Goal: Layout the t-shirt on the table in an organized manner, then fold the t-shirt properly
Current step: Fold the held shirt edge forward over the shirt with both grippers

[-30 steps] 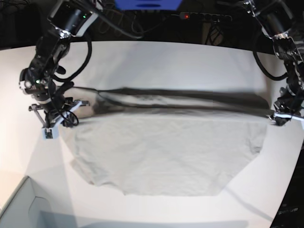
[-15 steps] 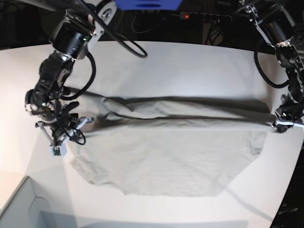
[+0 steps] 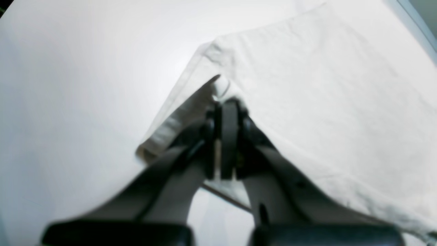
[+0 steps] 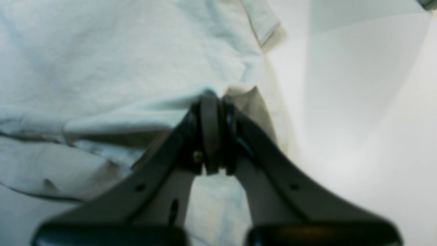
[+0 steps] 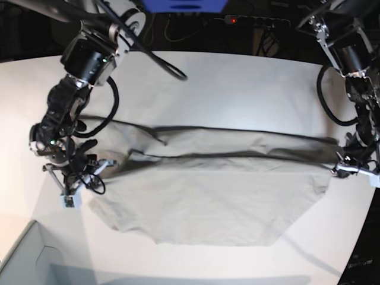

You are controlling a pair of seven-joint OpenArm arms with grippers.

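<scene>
The light beige-grey t-shirt [image 5: 208, 202] lies stretched sideways across the white table [image 5: 225, 89], with a long fold running along its far half. My right gripper [image 5: 95, 169] is on the left of the base view, shut on the shirt's left end. In the right wrist view its jaws [image 4: 211, 99] pinch a bunched edge of the t-shirt [image 4: 102, 51]. My left gripper [image 5: 338, 169] is on the right of the base view, shut on the shirt's other end. In the left wrist view it [image 3: 223, 102] clamps a hemmed corner of the t-shirt [image 3: 324, 85], lifted slightly off the table [image 3: 68, 85].
A grey box corner [image 5: 24, 261] sits at the near left. A power strip [image 5: 255, 21] and cables lie beyond the table's far edge. The table's right edge runs close to my left gripper. Bare table [image 4: 358, 119] shows beside my right gripper.
Both grippers have moved toward the near side, still holding the shirt's ends. The held edge and its fold have come forward over the cloth.
</scene>
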